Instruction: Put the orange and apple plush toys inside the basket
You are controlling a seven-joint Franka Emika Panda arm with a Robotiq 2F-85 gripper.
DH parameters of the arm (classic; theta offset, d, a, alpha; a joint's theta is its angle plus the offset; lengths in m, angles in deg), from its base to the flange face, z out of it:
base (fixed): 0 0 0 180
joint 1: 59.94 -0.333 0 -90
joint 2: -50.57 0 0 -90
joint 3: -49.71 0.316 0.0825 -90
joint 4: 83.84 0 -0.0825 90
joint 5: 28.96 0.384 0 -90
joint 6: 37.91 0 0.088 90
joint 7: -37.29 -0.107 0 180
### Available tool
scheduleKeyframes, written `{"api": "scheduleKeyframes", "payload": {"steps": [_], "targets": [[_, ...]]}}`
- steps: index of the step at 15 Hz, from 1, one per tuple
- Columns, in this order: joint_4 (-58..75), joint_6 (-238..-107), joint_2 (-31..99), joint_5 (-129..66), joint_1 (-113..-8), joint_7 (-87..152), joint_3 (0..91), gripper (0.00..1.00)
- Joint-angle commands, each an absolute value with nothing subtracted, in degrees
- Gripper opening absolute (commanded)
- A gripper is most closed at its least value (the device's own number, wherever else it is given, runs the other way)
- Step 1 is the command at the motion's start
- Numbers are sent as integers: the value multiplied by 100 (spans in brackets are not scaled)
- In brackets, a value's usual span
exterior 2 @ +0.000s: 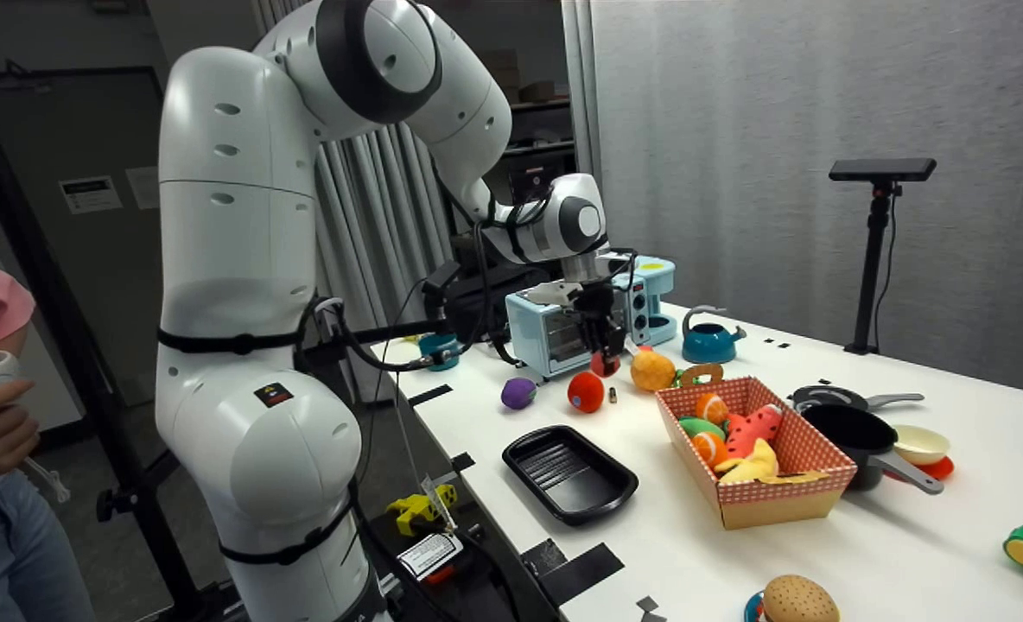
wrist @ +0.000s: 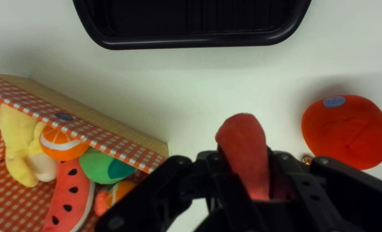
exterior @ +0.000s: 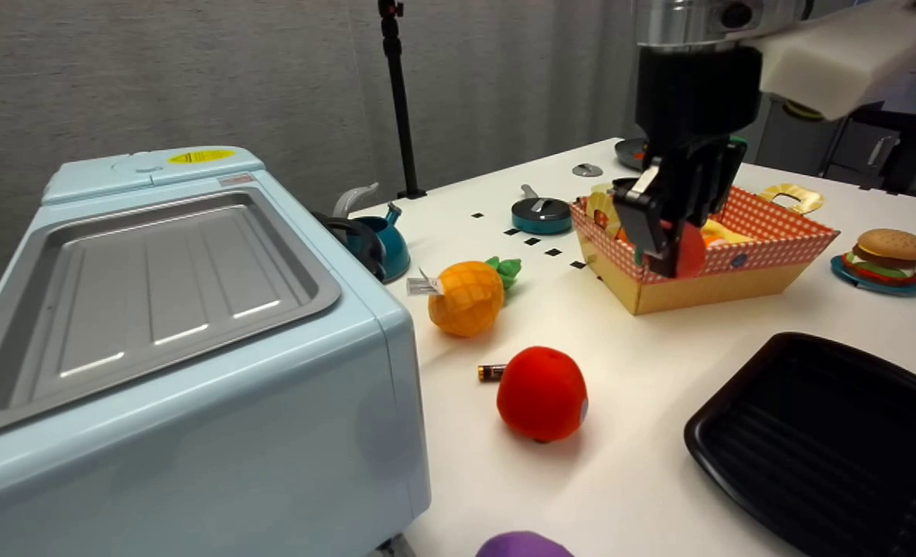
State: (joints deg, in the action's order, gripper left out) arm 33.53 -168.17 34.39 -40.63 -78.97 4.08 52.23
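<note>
"Jaws?"

"Mine pinch a red plush (wrist: 245, 151), probably the apple, above the table (wrist: 191, 80), outside the basket (exterior: 717, 286)."

"What's done?"

"Two orange toys (exterior 2: 712, 407) already lie inside. The apple remains, I judge: mine, or that round red toy (exterior: 541, 394) nearby."

My claw (exterior 2: 605, 348) pinches a red toy (exterior 2: 605, 366), far. Basket (exterior 2: 779, 510) nearer, to the right, two oranges (exterior 2: 708, 447) inside. Tray (exterior 2: 574, 475) left of it, pot (exterior 2: 848, 428) right.

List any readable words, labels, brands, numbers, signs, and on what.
None readable. Too small or blurred:
Yellow label, pale label on oven.
Tag on pineapple.
Any print on battery.
Sticker on arm.
Notices at door.
White label beside arm.
</note>
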Motion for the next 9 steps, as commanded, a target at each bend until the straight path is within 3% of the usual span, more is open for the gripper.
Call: {"api": "scheduleKeyframes", "payload": {"steps": [1,9], "targets": [[3467,-16760,3729,-3921,-7581,288,5214,5],[3311,-16756,3687,-3494,-7137,4,5131,5]]}}
